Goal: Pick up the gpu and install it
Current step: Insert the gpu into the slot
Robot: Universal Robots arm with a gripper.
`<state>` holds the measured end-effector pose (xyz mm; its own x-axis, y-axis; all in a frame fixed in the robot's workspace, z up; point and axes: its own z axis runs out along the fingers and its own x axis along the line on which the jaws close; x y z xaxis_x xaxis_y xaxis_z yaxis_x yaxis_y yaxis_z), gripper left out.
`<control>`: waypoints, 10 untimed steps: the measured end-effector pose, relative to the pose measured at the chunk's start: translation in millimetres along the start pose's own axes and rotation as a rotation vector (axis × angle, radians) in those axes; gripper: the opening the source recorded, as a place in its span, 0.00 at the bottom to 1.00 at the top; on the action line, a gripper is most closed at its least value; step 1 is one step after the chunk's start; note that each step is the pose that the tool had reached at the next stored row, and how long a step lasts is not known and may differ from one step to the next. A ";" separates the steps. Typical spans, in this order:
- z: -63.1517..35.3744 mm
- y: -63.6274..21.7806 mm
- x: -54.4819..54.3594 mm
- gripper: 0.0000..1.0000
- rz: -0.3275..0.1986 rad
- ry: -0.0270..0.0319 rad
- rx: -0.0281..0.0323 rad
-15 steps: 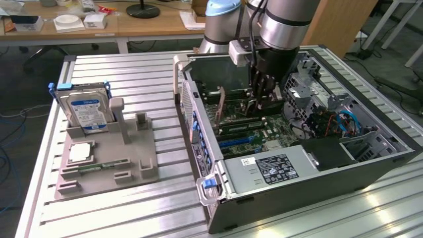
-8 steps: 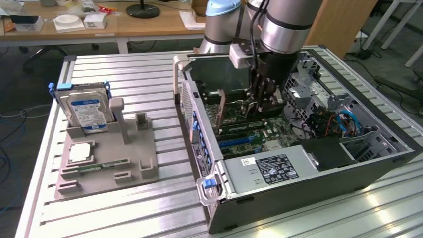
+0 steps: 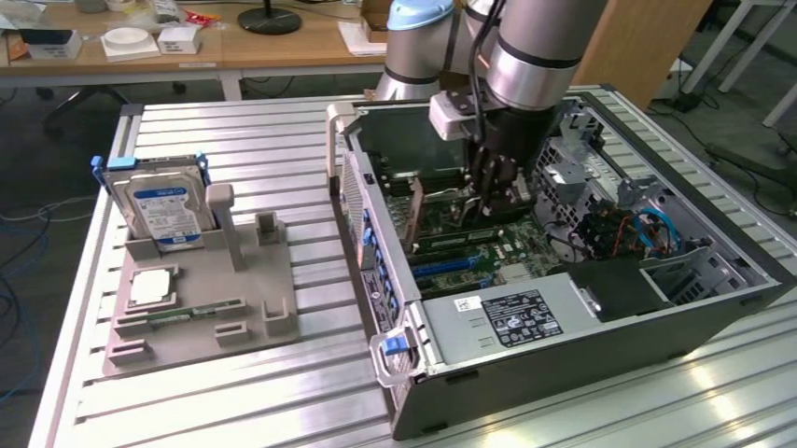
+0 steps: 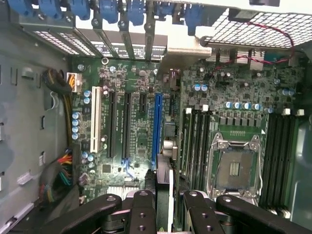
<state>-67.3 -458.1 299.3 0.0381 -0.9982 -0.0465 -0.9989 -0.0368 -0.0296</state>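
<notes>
Seen edge-on between my fingers, the gpu is a thin dark card, and its silver end bracket lies toward the case's rear slot covers. My gripper is shut on it, with one black finger on either side. The card hangs just above the motherboard, right beside the long blue slot. In the exterior view my gripper reaches down into the open computer case, low over the board.
Memory slots and the bare processor socket lie close beside the card. Cables bunch at the case wall. Outside the case, a grey fixture holds a hard drive with a blue-white label and a green memory stick.
</notes>
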 end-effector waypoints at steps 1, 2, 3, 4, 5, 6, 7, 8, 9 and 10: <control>1.5 2.0 0.0 0.27 0.000 0.0000 -0.0001; 2.8 3.8 0.0 0.27 0.000 -0.0002 0.0001; 3.2 5.0 0.0 0.27 0.000 0.0001 0.0000; 3.8 5.9 -0.1 0.27 0.000 0.0000 0.0000; 4.7 6.5 0.0 0.27 0.000 -0.0001 0.0001; 5.6 6.7 0.0 0.27 0.000 -0.0002 0.0000; 6.0 6.8 0.6 0.27 0.000 0.0001 -0.0001; 6.3 6.9 1.4 0.27 0.000 0.0001 -0.0001; 6.7 7.2 1.9 0.27 0.000 -0.0001 0.0000; 7.3 7.5 2.1 0.27 0.000 -0.0003 0.0001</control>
<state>-74.5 -460.1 291.6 0.0378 -0.9982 -0.0468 -0.9989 -0.0365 -0.0297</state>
